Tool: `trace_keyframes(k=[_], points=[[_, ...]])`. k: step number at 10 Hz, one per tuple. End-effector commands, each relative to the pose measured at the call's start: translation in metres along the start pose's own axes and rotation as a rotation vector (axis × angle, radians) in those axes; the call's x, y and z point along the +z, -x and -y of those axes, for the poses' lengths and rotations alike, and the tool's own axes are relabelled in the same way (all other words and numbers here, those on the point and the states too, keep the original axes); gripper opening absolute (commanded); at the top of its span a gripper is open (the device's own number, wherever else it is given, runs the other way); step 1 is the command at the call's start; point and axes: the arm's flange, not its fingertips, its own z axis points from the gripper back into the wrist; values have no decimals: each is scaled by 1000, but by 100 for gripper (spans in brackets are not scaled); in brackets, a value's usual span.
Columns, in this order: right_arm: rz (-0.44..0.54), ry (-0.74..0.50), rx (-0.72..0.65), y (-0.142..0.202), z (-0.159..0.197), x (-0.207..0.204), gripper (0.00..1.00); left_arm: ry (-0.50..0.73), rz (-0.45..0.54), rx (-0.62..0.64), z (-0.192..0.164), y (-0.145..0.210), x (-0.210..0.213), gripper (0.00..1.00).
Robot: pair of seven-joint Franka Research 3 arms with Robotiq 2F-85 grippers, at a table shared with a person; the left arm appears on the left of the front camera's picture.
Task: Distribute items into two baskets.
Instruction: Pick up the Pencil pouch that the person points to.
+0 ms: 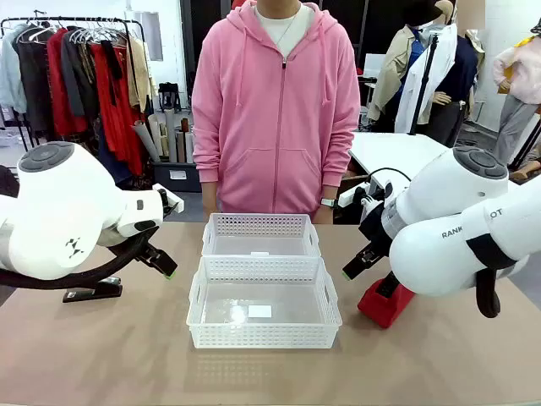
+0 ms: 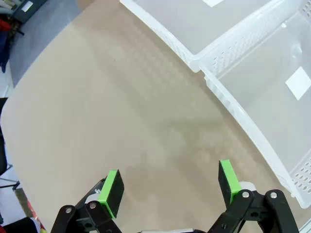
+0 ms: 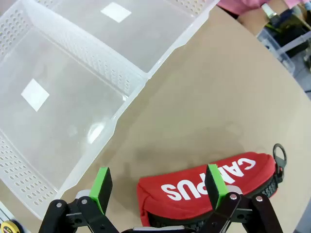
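Fingers of the left gripper (image 2: pixel 168 188) and right gripper (image 3: pixel 158 185) gape, empty; pouch (image 3: pixel 180 191) lies just ahead of the right's, baskets (image 3: pixel 124 80) off to their side.

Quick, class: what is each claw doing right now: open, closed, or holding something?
Left claw: open, holding nothing, above the table.
Right claw: open, holding nothing, over the red pouch.

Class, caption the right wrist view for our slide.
Open right gripper hovers above the red CAMPUS pouch beside two empty white baskets.
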Motion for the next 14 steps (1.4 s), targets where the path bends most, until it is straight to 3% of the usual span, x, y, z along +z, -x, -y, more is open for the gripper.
trace_keyframes(k=[1, 14], points=[[0, 0, 0, 0, 0, 0, 100, 0, 0, 0, 0, 0, 0, 100], [0, 0, 0, 0, 0, 0, 100, 0, 0, 0, 0, 0, 0, 100]])
